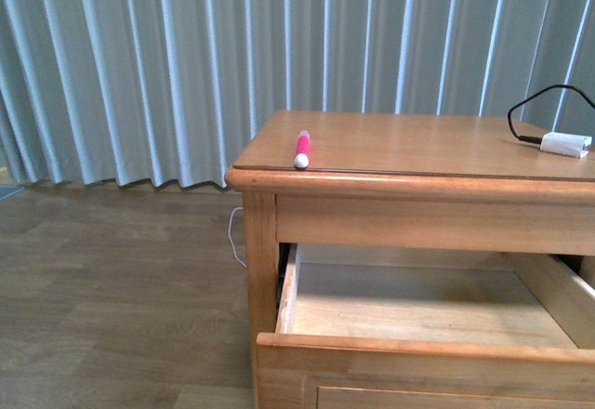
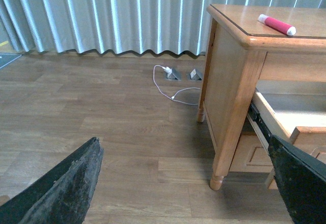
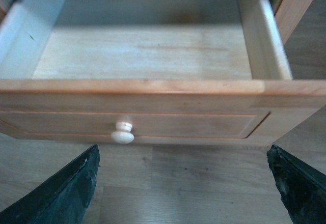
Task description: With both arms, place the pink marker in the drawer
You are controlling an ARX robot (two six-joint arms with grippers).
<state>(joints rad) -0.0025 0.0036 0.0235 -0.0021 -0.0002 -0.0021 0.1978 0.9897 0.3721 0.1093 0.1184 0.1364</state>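
- Left of the cabinet (image 1: 400,214) you have a pale pleated curtain (image 1: 139,65) hanging down to a brown wood-plank floor (image 1: 112,297).
- A thin white cable (image 2: 173,98) trails over the floor from two small floor sockets (image 2: 173,74) at the curtain's foot, just beside the cabinet's left side.
- The pink marker (image 1: 302,149) lies flat on the cabinet's top near its front left corner: short, thick and bright pink, with its white rounded end toward the front edge.
- Below the cabinet's top, the drawer (image 1: 418,349) is pulled out, with bare pale wood inside and a round knob (image 3: 123,132) on its panel front.
- At the cabinet's right rear sits a white adapter (image 1: 565,144) with a black cable (image 1: 521,112).
- Your left gripper (image 2: 183,142) is spread wide over the floor left of the cabinet.
- Your right gripper (image 3: 183,150) is spread wide before the drawer front.
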